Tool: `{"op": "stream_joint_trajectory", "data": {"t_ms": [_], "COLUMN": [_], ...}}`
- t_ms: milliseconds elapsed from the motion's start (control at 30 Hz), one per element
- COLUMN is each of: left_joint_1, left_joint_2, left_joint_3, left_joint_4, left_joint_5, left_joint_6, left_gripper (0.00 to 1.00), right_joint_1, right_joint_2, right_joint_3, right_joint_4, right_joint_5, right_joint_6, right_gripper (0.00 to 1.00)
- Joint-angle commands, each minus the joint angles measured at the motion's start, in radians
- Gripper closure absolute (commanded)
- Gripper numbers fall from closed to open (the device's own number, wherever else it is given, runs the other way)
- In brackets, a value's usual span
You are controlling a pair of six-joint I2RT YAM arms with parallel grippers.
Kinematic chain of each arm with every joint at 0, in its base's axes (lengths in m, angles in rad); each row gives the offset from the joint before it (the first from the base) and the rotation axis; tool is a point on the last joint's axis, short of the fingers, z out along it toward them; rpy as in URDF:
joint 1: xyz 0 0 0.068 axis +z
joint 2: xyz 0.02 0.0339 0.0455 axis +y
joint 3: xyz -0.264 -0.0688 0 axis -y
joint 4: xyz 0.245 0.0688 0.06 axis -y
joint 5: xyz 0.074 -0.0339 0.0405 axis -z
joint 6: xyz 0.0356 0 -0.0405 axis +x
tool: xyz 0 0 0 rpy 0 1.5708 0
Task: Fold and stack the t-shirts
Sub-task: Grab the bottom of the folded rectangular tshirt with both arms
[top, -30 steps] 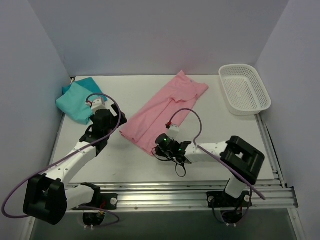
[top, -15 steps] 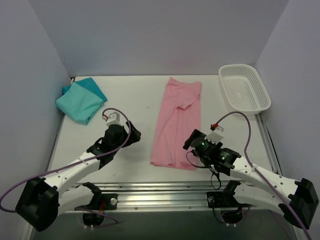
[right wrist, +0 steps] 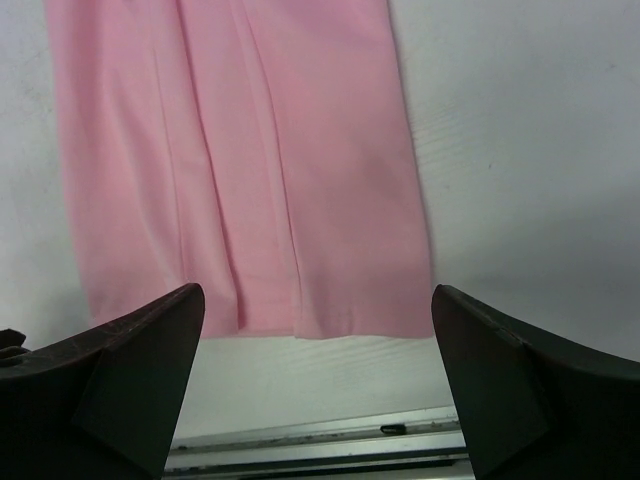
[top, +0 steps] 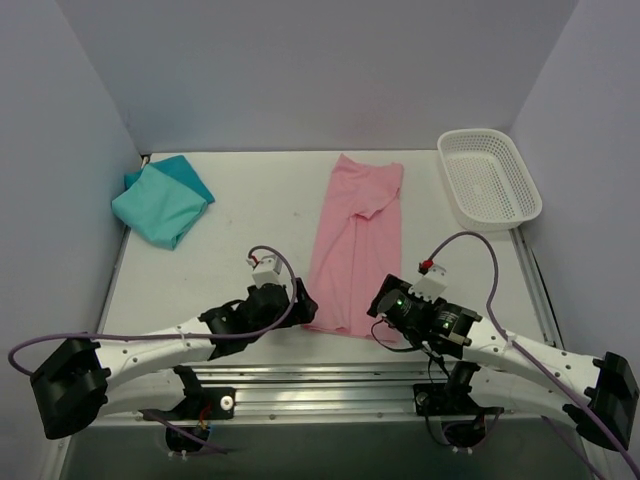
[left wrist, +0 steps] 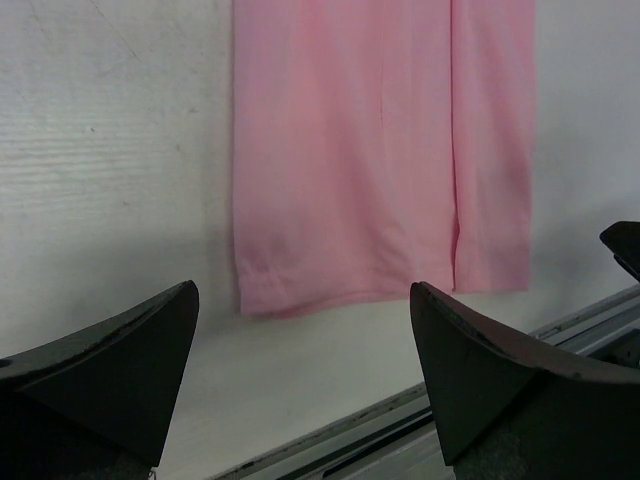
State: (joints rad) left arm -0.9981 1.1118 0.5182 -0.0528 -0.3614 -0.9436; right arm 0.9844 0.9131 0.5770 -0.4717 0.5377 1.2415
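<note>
The light pink t-shirt (top: 356, 240) lies flat as a long narrow strip running from the back of the table to the front, sleeves folded in. Its near hem shows in the left wrist view (left wrist: 380, 150) and the right wrist view (right wrist: 240, 150). My left gripper (top: 301, 301) is open just left of the hem's near left corner, with nothing between its jaws (left wrist: 302, 290). My right gripper (top: 382, 301) is open at the hem's near right corner, also empty (right wrist: 316, 290). The teal t-shirt (top: 160, 205) lies folded at the back left, far from both grippers.
A white mesh basket (top: 490, 178) stands at the back right corner. The aluminium rail (top: 380, 385) runs along the table's near edge, just below the pink hem. Walls close in the left, back and right sides.
The pink shirt went from lying diagonally to lying straight. The right gripper let go of its near corner and opened. The left arm swung from the teal shirt to the pink hem.
</note>
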Motion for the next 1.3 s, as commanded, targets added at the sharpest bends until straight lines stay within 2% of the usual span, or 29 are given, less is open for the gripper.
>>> {"op": "stream_joint_trajectory", "data": {"t_ms": [0,133,267,433,567,900,1100,1200,1267], "left_joint_1": [-0.079,-0.109,-0.128,-0.131,-0.131,-0.125,-0.120,-0.117,-0.116], "left_joint_2": [0.023,0.037,0.063,0.106,0.175,0.387,0.387,0.369,0.356], "left_joint_3": [-0.006,-0.050,-0.057,-0.058,-0.035,0.055,0.072,0.066,0.062], "left_joint_4": [-0.019,0.010,0.011,0.066,0.125,0.238,0.234,0.225,0.220], "left_joint_5": [-0.083,-0.102,-0.120,-0.143,-0.129,-0.067,-0.067,-0.077,-0.080], "left_joint_6": [-0.084,-0.130,-0.152,-0.159,-0.147,-0.126,-0.109,-0.106,-0.104], "left_gripper": [0.04,0.04,0.04,0.05,0.05,0.05,0.05,0.05,0.05], "right_joint_1": [0.030,0.048,0.051,0.051,0.051,0.045,0.033,0.022,0.017], "right_joint_2": [-0.029,-0.069,-0.100,-0.118,-0.105,0.024,0.075,0.075,0.070], "right_joint_3": [-0.054,-0.118,-0.173,-0.163,-0.167,-0.138,-0.135,-0.137,-0.135], "right_joint_4": [-0.074,-0.073,-0.059,-0.104,-0.070,0.030,0.070,0.076,0.074], "right_joint_5": [-0.021,-0.065,-0.104,-0.078,-0.079,-0.045,-0.054,-0.054,-0.054], "right_joint_6": [0.090,0.121,0.133,0.151,0.154,0.131,0.119,0.116,0.110], "right_gripper": [0.08,0.25,0.31,0.33,0.35,0.46,0.69,0.78,0.80]}}
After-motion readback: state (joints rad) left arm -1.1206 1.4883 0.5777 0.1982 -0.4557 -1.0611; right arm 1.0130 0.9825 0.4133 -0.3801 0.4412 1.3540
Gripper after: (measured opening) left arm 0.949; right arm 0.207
